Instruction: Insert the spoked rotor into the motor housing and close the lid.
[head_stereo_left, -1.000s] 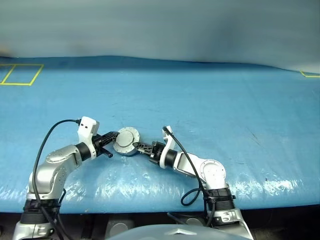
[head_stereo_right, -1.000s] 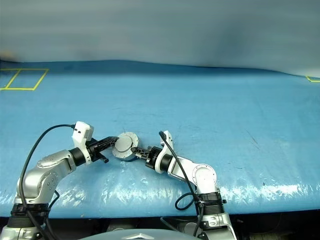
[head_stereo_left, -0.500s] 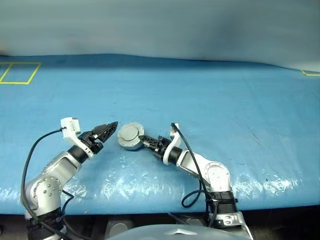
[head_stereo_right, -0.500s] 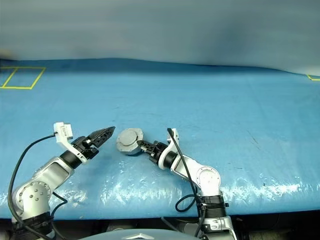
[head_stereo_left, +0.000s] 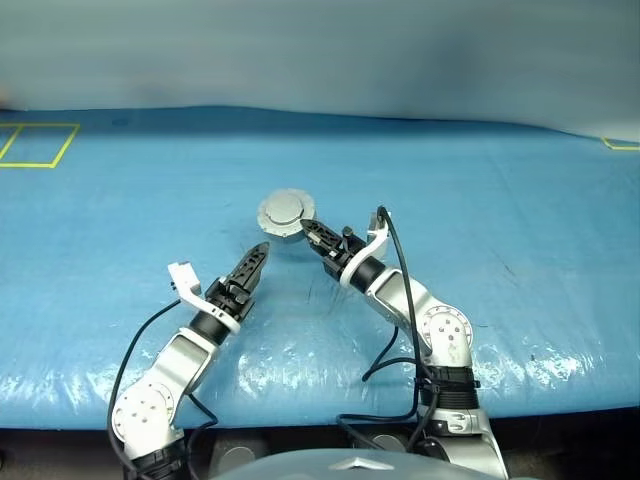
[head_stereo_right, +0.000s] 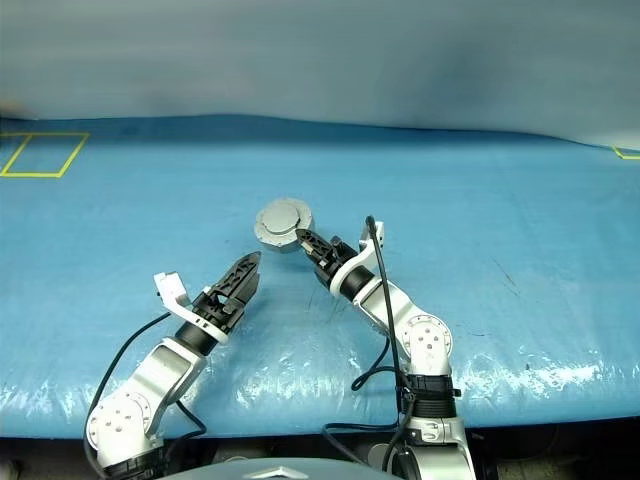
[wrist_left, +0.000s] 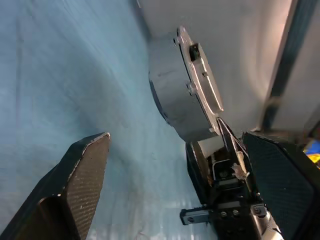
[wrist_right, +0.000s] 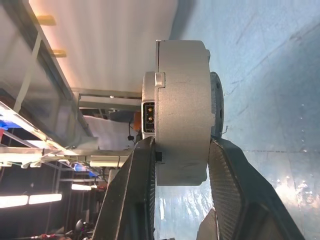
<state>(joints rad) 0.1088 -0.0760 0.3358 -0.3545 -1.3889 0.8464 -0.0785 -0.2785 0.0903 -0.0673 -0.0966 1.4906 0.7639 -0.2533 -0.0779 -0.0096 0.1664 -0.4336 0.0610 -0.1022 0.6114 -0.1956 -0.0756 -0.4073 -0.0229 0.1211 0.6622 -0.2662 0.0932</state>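
The right tool (head_stereo_left: 312, 232) pinches the housing (head_stereo_left: 286, 213) across its thickness, one black finger on each flat face, and holds it in the air above the blue counter (head_stereo_left: 500, 250), edge-on to the tool with the lid (head_stereo_right: 283, 216) shut flat against the housing and facing the head camera. In the right wrist view the housing (wrist_right: 182, 112) sits squarely between the two fingers (wrist_right: 132, 195), its grey side wall turned to the camera and a small connector showing on its rim. A second ago the housing lay lower and nearer the robot, with both tools at it, the left one closed on the side opposite the right; half a second ago the left tool had let go and drawn off to the robot's left while the housing stayed about where it was. Now the right arm has carried the housing up and farther out over the counter, and the left arm has swung in toward the middle and rolled its wrist. The left tool (head_stereo_left: 250, 272) is spread wide and holds nothing; it points forward and to the right, its tips below and to the left of the housing, near it but clear of it. In the left wrist view the housing (wrist_left: 175, 100) hangs between the spread fingers (wrist_left: 82, 180), apart from both, with the right tool gripping it from below. The rotor cannot be seen with the lid shut. Yellow tape (head_stereo_left: 40, 145) marks a rectangle at the far left of the counter.
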